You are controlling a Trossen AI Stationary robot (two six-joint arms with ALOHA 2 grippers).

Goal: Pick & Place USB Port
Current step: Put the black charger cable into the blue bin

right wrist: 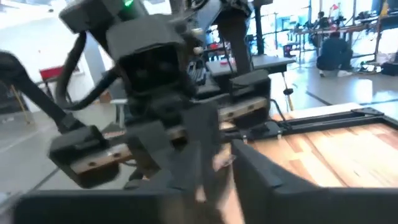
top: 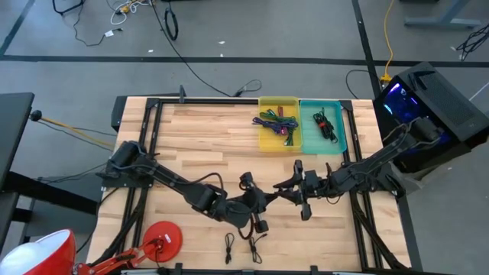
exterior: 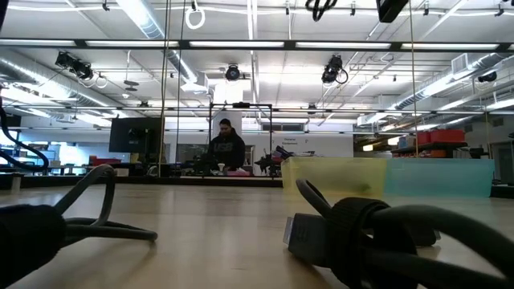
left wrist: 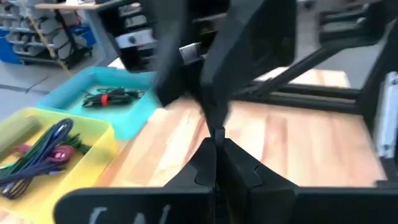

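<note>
Near the middle of the tabletop [top: 199, 145], both arms meet above the wood, the left hand [top: 258, 200] and right hand [top: 294, 186] nearly tip to tip. It looks like a hand-over of a USB cable [top: 267, 195]: something thin and dark runs between them, though I cannot make out exactly what part each holds. The left hand is clenched tight, its fingers [left wrist: 214, 168] pressed together with a thin dark strand rising from the pinch. Whether the right hand's fingers [right wrist: 261, 180] have taken hold yet I cannot tell; its wrist view is too smeared.

If it is a hand-over, the next move calls for the right hand to grip firmly before the left lets go, then carry the piece to a bin. The yellow bin [top: 278, 102] and teal bin [top: 321, 102] sit side by side at the far edge, each already holding cables. 2 more cables [top: 241, 247] lie at the near edge.
</note>
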